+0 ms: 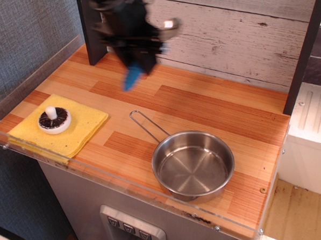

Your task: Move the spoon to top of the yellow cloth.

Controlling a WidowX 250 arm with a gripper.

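Observation:
My gripper [135,65] is blurred by motion, high above the back left of the wooden counter. It is shut on the spoon [131,78]: the blue ribbed handle hangs down below the fingers and the silver bowl [170,25] sticks out to the upper right. The yellow cloth [80,127] lies flat at the front left, well below and left of the gripper. A white-and-dark toy mushroom [54,120] sits on the cloth's left part.
A steel pan [193,165] with a thin wire handle [145,124] stands at the front middle. A clear plastic rim [126,181] runs along the counter's front edge and right side. A dark post [93,37] stands at the back left beside the gripper.

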